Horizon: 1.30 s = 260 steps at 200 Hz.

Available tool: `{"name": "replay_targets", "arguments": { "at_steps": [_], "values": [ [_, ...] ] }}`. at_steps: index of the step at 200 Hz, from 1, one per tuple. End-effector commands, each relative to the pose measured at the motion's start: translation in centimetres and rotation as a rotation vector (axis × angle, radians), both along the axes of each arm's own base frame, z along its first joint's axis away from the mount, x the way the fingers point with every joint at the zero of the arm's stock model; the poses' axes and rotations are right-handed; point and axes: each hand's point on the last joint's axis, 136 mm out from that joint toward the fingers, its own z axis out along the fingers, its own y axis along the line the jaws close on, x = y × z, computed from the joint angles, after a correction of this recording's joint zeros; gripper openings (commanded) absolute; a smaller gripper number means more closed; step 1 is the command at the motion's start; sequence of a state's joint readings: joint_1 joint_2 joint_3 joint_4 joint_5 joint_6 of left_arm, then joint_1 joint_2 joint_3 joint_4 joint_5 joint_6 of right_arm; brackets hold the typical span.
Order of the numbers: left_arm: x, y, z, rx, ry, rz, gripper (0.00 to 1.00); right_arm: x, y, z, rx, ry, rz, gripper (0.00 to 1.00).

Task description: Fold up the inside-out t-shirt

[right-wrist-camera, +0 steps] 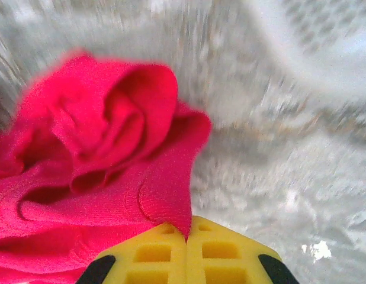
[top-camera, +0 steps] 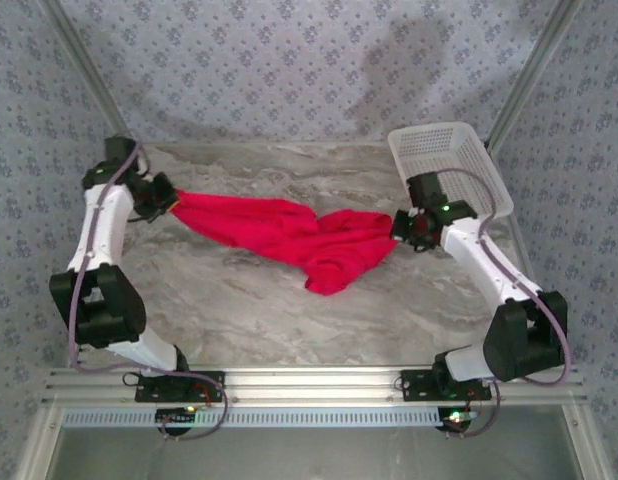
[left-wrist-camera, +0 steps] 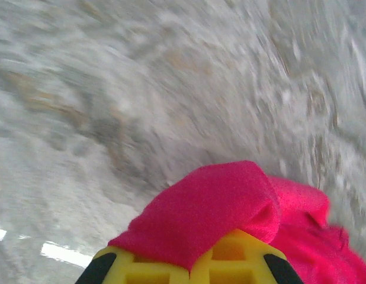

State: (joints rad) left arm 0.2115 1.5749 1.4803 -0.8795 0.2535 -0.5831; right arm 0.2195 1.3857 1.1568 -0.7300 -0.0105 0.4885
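Cloth is pinched in both of my grippers. It is the inside-out t-shirt [top-camera: 289,235], a soft bright red shirt, pulled out into a long, rumpled band over the grey marbled table top [top-camera: 239,310]. The white plastic mesh basket [top-camera: 467,150] sits at the far right corner of the table, and all of the shirt is to the left of the basket.

My right gripper [top-camera: 400,225] is just beside the basket, by its near left corner. Its jaws are squeezed tight on the end of the shirt closest to the basket. From my right wrist camera I see my two yellow pads [right-wrist-camera: 239,254] pressed flat against each other, with a thin edge of red cloth caught at their tips. More of the shirt [right-wrist-camera: 100,136] is bunched in soft folds just past them, and the basket [right-wrist-camera: 325,35] is a white blur behind.

My left gripper [top-camera: 172,203] is well apart from the basket, far off to its left. It is squeezed tight too, on the end of the shirt farthest from the basket. From my left wrist camera a fold of the shirt [left-wrist-camera: 212,201] lies over the tips of the yellow pads [left-wrist-camera: 251,251].

The half of the shirt away from the basket is thin and pulled straight. The half nearer the basket is wider and sags in a thick bunch toward my side of the table.
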Motion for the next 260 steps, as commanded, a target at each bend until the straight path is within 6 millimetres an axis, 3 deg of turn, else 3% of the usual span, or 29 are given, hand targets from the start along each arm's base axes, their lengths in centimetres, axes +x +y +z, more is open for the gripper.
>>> {"name": "replay_targets", "arguments": {
  "at_steps": [1,40,91,143,171,197,224,242,260],
  "values": [
    [-0.9,3.1,2.5,-0.033,-0.073,0.127,0.0,0.0,-1.7,2.1,-0.003,-0.005,-0.008,0.0],
    [-1.0,4.7,3.2,-0.037,-0.098,0.177,0.0,-0.1,-3.3,2.6,0.056,-0.012,-0.041,0.0],
    [-0.3,1.8,2.0,-0.121,-0.118,0.124,0.0,1.8,-1.5,4.2,0.14,-0.059,-0.024,0.0],
    [-1.4,1.3,6.4,-0.086,-0.215,0.108,0.0,0.5,-0.4,9.0,0.189,-0.132,0.029,0.0],
    [-2.3,1.1,11.8,-0.078,-0.336,0.104,0.0,-0.8,0.4,14.5,0.25,-0.28,0.089,0.0],
    [-4.6,1.2,20.0,-0.052,-0.54,0.121,0.0,-3.3,0.8,21.3,0.311,-0.463,0.138,0.0],
    [-9.0,1.0,28.3,0.023,-0.763,0.155,0.0,-7.1,1.2,27.3,0.37,-0.652,0.193,0.0],
    [-12.1,0.6,32.2,0.084,-0.868,0.173,0.0,-9.8,1.1,29.8,0.384,-0.73,0.203,0.0],
    [-14.1,0.1,34.4,0.118,-0.926,0.174,0.0,-11.7,0.6,31.4,0.366,-0.773,0.19,0.0]
  ]
}}
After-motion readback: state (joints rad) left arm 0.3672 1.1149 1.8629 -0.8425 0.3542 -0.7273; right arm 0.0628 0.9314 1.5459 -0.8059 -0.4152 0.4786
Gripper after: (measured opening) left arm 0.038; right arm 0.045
